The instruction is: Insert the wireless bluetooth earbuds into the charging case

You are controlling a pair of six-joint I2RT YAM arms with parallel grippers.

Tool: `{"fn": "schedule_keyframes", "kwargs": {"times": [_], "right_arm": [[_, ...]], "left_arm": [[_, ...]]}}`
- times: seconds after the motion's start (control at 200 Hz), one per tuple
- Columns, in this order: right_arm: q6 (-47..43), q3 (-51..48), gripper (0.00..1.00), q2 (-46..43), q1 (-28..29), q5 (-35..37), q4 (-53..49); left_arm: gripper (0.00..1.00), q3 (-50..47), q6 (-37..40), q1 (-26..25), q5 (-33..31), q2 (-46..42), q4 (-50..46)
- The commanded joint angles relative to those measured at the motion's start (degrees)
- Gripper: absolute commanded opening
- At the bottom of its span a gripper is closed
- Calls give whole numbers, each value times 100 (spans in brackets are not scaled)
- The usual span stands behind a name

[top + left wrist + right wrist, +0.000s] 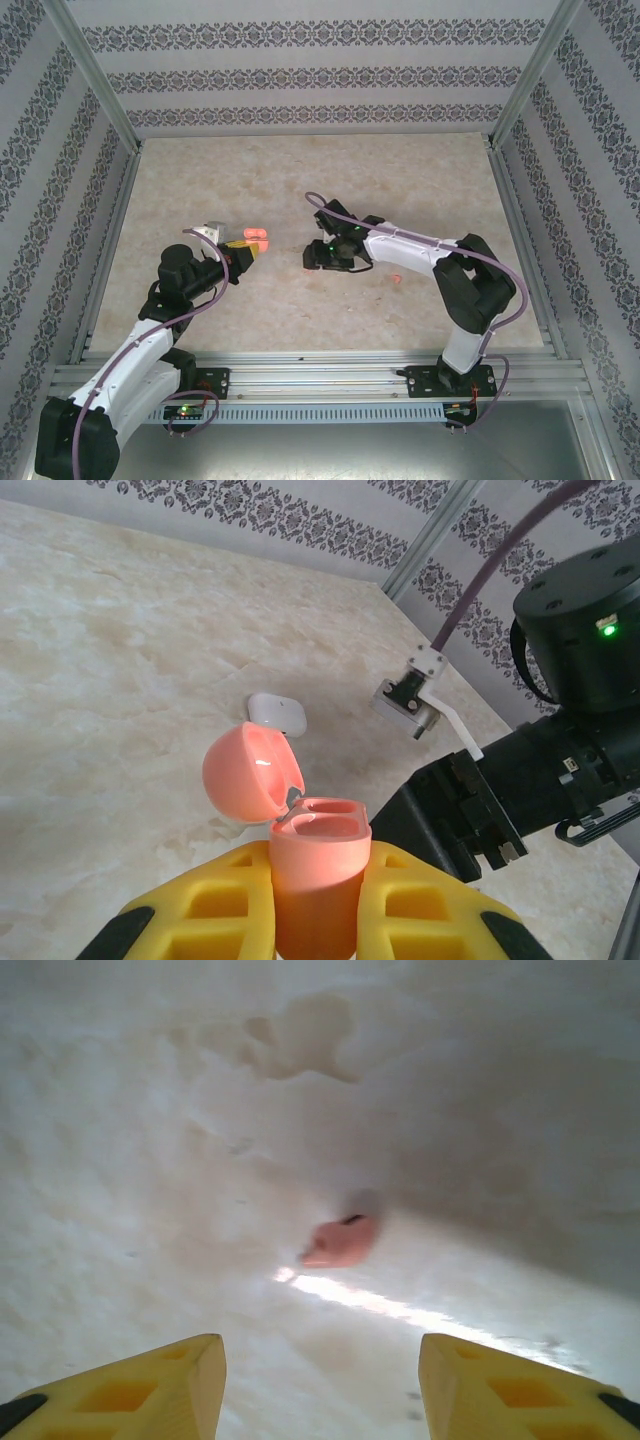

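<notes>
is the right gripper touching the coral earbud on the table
Apart. Right wrist view shows bare table between the open right gripper and the coral earbud.

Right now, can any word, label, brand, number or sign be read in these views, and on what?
No text can be read anywhere.
The coral charging case and the white case: bare plastic, no marking visible.
The coral earbud: plain.
The walls: ornamental pattern, no letters.
The green light: a lamp, no sign.

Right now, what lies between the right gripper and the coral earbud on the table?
Nothing but bare tabletop, in the right wrist view, between the right gripper and the coral earbud.
</notes>
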Motion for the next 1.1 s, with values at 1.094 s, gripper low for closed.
{"fn": "schedule_keyframes", "kwargs": {"times": [1.094], "right_arm": [[420,1087,20,1051,238,509,-570]], "left_arm": [[0,-409,297,-66,640,-297,308]]}}
